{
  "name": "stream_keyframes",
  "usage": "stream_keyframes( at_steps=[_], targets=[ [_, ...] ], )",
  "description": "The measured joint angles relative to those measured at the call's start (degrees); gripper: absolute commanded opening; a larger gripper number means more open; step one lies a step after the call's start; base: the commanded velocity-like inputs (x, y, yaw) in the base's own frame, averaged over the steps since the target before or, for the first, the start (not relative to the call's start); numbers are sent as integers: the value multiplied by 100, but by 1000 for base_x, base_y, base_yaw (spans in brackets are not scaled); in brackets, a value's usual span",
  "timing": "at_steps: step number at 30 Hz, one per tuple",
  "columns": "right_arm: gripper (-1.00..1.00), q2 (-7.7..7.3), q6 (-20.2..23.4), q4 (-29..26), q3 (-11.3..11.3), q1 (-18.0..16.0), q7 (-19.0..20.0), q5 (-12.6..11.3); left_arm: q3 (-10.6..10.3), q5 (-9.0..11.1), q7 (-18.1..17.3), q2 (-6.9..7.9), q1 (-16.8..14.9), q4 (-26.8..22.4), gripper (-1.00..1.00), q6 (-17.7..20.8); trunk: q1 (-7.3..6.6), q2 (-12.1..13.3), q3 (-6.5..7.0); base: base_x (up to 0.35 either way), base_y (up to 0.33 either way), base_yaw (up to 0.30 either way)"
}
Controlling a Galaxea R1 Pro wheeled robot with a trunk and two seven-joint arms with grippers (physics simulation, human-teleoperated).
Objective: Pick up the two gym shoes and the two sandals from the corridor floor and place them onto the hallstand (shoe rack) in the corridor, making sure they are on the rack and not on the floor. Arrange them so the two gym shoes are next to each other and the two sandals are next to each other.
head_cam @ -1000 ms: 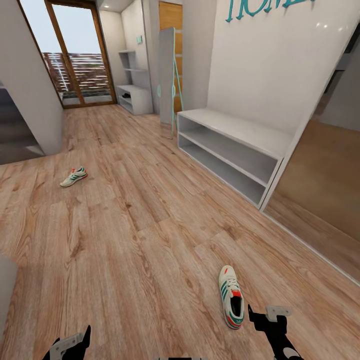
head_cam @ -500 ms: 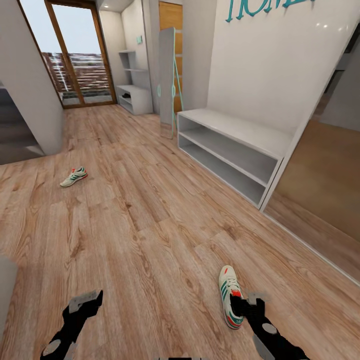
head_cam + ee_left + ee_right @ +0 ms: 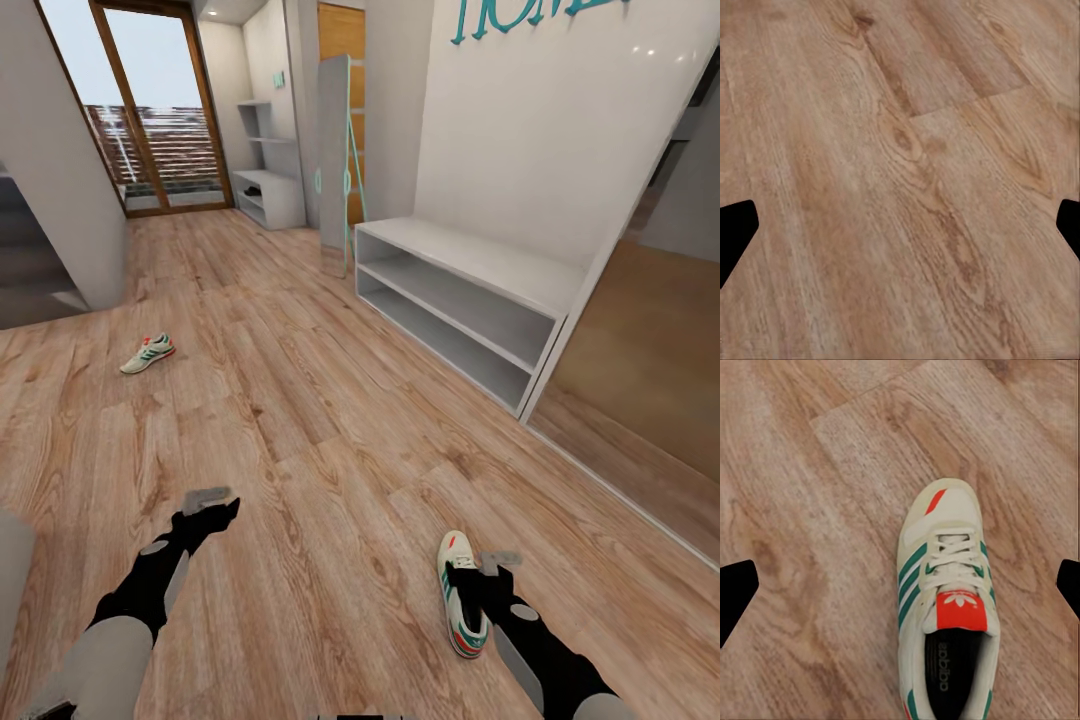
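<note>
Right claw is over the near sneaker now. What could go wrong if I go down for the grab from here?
1. In the right wrist view the near gym shoe sits off-centre between the open fingers of the right claw, so closing may catch one side and tip it.
2. The hallstand is well away, so a weak grip may drop it in transit.
3. The far gym shoe lies across the corridor floor; pairing needs a second trip.

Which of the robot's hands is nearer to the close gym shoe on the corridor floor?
Right. The right hand hovers over the near gym shoe, jaws open. The left hand is far to the shoe's left, above bare floor.
</note>
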Motion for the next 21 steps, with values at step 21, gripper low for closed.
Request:
stream_keyframes(
  at_steps=[21],
  targets=[
    [100, -206, 14, -8, -5, 1, 0, -16, -601, -144, -27, -67, -63, -249, 100, 60, 175, -319, -192, 0, 0, 0]
  ],
)
